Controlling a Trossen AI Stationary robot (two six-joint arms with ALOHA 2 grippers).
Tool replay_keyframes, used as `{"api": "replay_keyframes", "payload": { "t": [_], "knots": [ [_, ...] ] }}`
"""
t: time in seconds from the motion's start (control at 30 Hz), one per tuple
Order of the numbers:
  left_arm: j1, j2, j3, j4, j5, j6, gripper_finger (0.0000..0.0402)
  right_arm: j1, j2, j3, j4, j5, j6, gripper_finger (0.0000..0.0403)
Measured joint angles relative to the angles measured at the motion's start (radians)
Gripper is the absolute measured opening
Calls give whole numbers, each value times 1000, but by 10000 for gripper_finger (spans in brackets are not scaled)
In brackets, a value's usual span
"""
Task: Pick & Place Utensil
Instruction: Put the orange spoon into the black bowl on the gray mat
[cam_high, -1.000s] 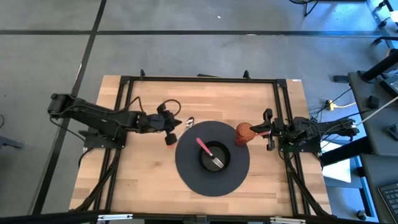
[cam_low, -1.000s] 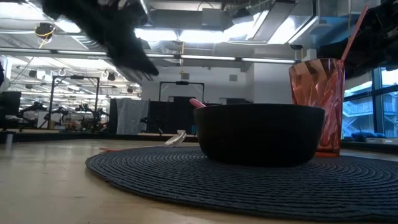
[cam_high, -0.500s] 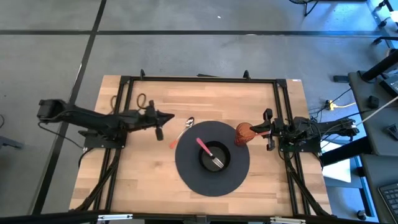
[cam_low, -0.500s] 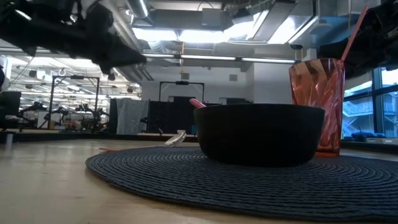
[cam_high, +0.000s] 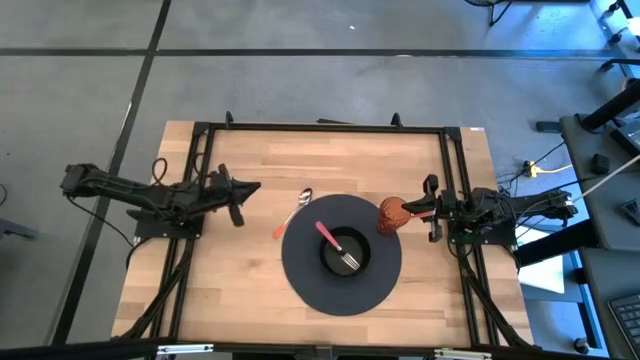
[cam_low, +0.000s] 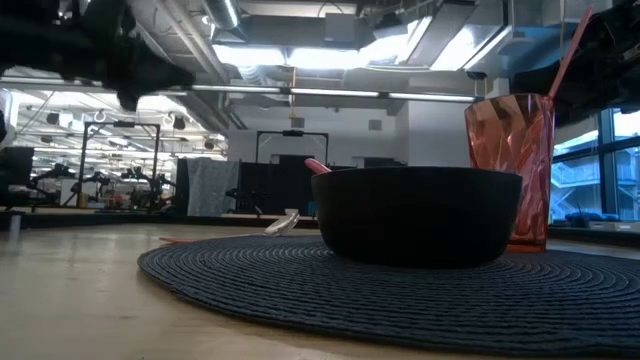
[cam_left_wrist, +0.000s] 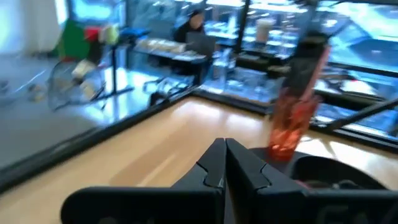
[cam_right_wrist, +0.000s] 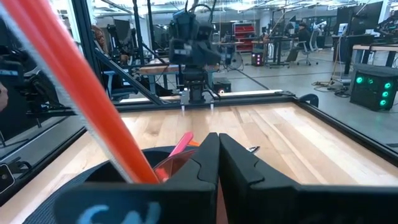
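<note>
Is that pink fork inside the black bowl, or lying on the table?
Inside. In the high view the fork lies in the bowl, handle leaning over the rim; a separate spoon lies on the table.

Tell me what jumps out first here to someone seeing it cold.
The round dark mat in the middle of the table, with a black bowl on it holding a pink-handled fork. A red cup stands at the mat's right edge, by the right hand. A spoon lies off the mat's upper left, with the left hand beyond it.
</note>
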Motion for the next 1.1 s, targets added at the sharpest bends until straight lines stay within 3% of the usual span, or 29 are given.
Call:
{"api": "replay_keyframes", "payload": {
  "t": [0.27, 0.67, 0.83, 1.1],
  "knots": [
    [4, 57, -61, -21, -42, -100, 1, 0, 0, 0, 0, 0, 0, 7],
    [4, 164, -61, -20, 47, -200, 3, 0, 0, 0, 0, 0, 0, 7],
    [3, 304, -29, -23, 98, -247, 2, 0, 0, 0, 0, 0, 0, 7],
    [3, 645, 161, -19, 115, -229, 2, 0, 0, 0, 0, 0, 0, 7]
  ]
}}
